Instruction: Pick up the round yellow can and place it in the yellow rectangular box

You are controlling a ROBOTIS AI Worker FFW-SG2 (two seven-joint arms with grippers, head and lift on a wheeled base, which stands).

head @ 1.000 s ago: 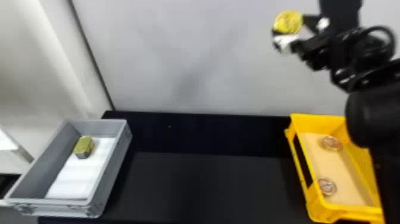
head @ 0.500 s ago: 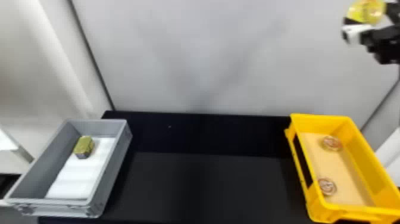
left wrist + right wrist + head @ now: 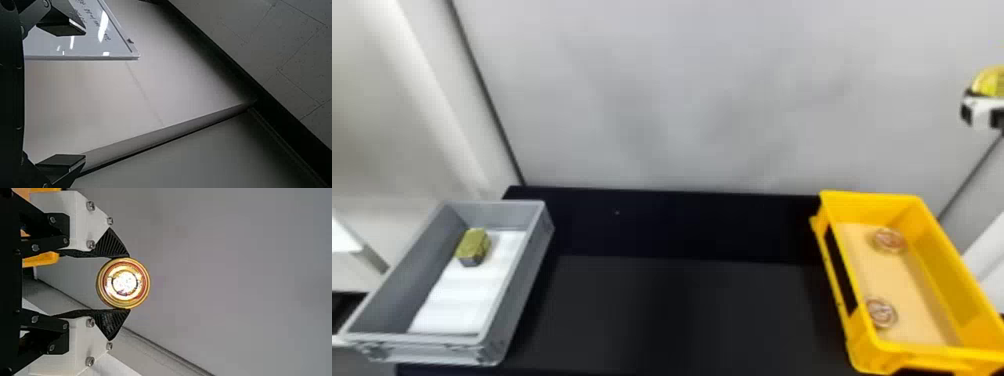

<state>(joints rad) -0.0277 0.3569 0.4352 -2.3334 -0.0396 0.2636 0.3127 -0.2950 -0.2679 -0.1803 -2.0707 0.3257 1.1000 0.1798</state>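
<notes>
R gripper (image 3: pixel 981 111) was clenched on the round yellow can (image 3: pixel 991 84). In R wrist view, its ribbed black fingers (image 3: pixel 111 244) pinched the can's edge from opp. sides, round face twd cam. L gripper (image 3: pixel 84 95), per own wrist cam, was released, w/ a wide gap btwn its fingers.

Head view: black table (image 3: pixel 692 310) ran btwn the 2 boxes. Yellow rectangular box (image 3: pixel 867 207) stood on R side; inside, nr end, lay a round tin (image 3: pixel 881 312), then another round tin (image 3: pixel 889 240) twd far end. Grey box (image 3: pixel 497 217) stood on L side w/ white liner (image 3: pixel 464 295); greenish-gold block (image 3: pixel 473 246) sat nr its far end.

Held can was up nr R edge of the view, outside the yellow box. Pale wall (image 3: pixel 682 100) stood behind the table. L wrist view also had a whiteboard (image 3: pixel 98 45) w/ writing.
</notes>
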